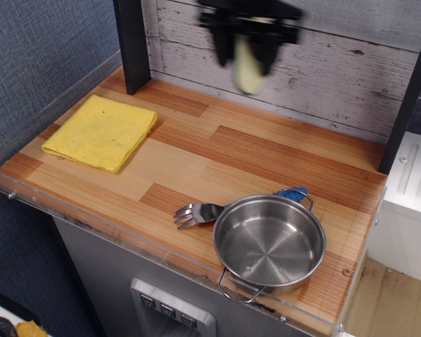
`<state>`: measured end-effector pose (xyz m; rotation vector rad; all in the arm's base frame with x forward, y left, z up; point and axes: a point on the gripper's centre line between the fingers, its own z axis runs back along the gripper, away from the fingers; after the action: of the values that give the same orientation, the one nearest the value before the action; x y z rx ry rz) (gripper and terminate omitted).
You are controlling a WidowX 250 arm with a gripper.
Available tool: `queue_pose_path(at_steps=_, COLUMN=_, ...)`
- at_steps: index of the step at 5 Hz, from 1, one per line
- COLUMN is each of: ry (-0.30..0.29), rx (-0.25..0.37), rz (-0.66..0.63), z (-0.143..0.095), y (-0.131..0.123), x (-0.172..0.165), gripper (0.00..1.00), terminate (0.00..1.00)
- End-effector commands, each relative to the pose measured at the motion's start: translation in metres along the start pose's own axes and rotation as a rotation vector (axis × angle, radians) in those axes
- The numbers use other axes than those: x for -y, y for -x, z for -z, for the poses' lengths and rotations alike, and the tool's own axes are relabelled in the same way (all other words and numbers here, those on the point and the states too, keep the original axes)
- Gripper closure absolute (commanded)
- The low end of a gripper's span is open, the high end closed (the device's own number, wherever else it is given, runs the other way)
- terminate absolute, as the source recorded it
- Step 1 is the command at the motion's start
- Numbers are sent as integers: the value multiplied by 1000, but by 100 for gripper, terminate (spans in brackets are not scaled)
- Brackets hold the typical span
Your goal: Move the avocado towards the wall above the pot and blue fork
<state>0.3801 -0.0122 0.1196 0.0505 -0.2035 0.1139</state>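
Observation:
My black gripper (249,49) is blurred by motion, high up in front of the plank wall (337,63) at the back. It is shut on the pale avocado (248,70), which hangs edge-on between its fingers, well above the wooden tabletop. The shiny steel pot (269,242) stands at the front right of the table. The blue fork (217,209) lies just behind and left of the pot, its tines pointing left and its blue handle tip showing behind the pot's rim.
A yellow cloth (102,132) lies on the left of the wooden table (231,154). A dark post (132,45) stands at the back left, another at the right edge (407,98). A clear plastic lip (91,225) runs along the table's front.

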Motion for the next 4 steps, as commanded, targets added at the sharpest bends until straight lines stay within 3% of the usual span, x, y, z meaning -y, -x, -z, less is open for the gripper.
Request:
queue_pose_path(at_steps=1, ry=-32, rx=57, rz=70, z=-18, y=9, x=63, gripper=100, terminate=0)
queue_pose_path(at_steps=2, ry=-39, rx=64, rz=43, z=-10, y=18, x=61, gripper=100, terminate=0)
queue_pose_path(at_steps=4, ry=7, rx=15, rz=11, z=31, y=31, x=53, gripper=100, terminate=0)
